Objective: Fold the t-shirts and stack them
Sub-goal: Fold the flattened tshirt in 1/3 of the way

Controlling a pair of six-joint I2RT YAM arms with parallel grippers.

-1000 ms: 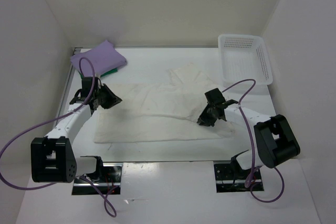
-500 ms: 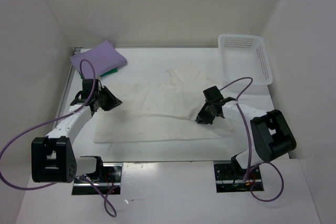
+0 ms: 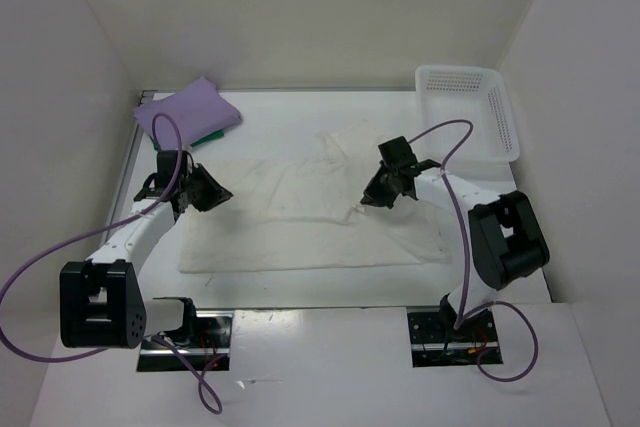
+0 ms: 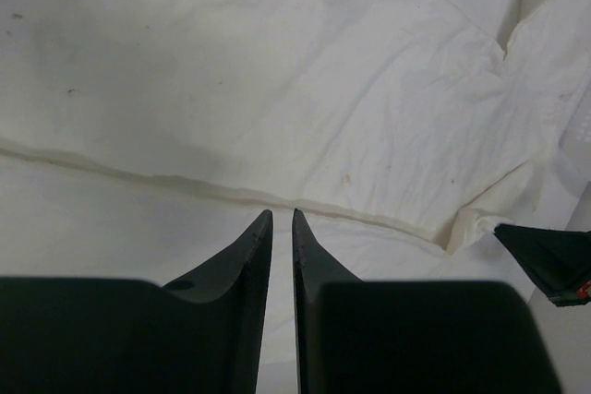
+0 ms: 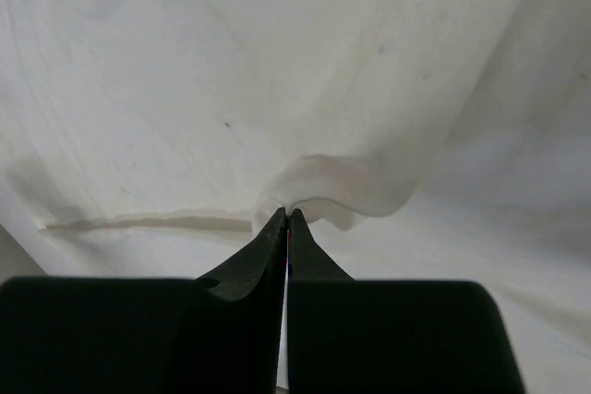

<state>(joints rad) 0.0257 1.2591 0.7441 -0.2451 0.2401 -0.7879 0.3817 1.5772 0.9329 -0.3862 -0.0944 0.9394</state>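
Observation:
The cream-white t-shirt (image 3: 290, 222) lies spread across the middle of the table. My right gripper (image 3: 372, 197) is shut on a raised fold of it (image 5: 319, 186) and holds that fold above the shirt's right half; in the right wrist view its tips (image 5: 287, 213) pinch the cloth. My left gripper (image 3: 216, 190) hovers over the shirt's left edge. In the left wrist view (image 4: 283, 214) its jaws stand almost together with nothing between them, above the cream cloth (image 4: 323, 89). The lavender-purple t-shirt (image 3: 190, 109) lies folded at the back left on the green one (image 3: 211, 135), which shows only as a sliver.
A white perforated basket (image 3: 466, 112) stands at the back right corner. White walls close in the table on the left, back and right. Purple cables loop from both arms.
My right gripper has moved back and left with the pinched fold. The left arm has not moved.

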